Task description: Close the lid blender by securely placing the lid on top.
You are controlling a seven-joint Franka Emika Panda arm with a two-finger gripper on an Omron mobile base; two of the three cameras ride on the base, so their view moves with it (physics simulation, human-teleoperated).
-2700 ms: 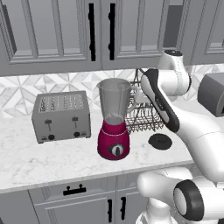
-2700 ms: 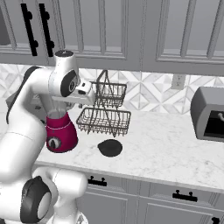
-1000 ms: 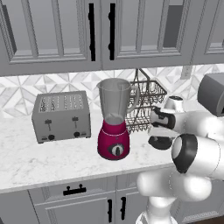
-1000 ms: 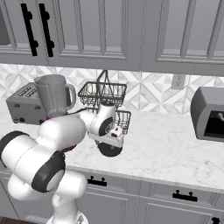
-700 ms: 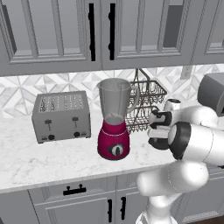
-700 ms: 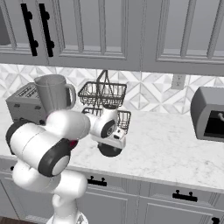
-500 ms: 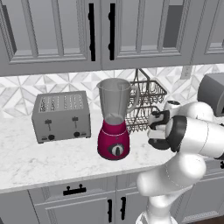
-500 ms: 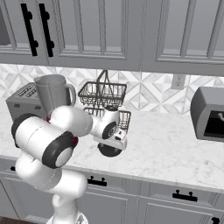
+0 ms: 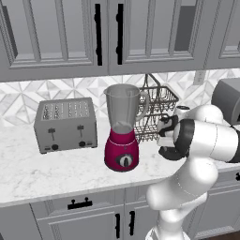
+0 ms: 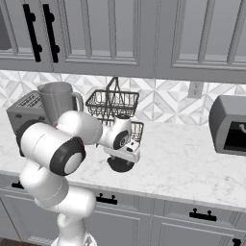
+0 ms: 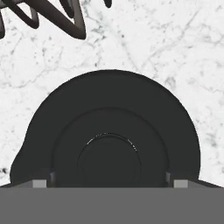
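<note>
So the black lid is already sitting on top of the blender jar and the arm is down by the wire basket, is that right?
Not quite. The lid lies on the marble counter, under the gripper, as the right base and hand views show. The blender jar's mouth is open. The arm is indeed down by the wire basket.

Grey cabinets (image 9: 61, 33) – patterned backsplash (image 10: 158, 103) – white marble counter (image 10: 192, 163).

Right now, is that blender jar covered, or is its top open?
Open. The blender jar's mouth is bare in both base views, and the lid lies flat on the marble counter, beside the wire rack, right under the gripper.
</note>
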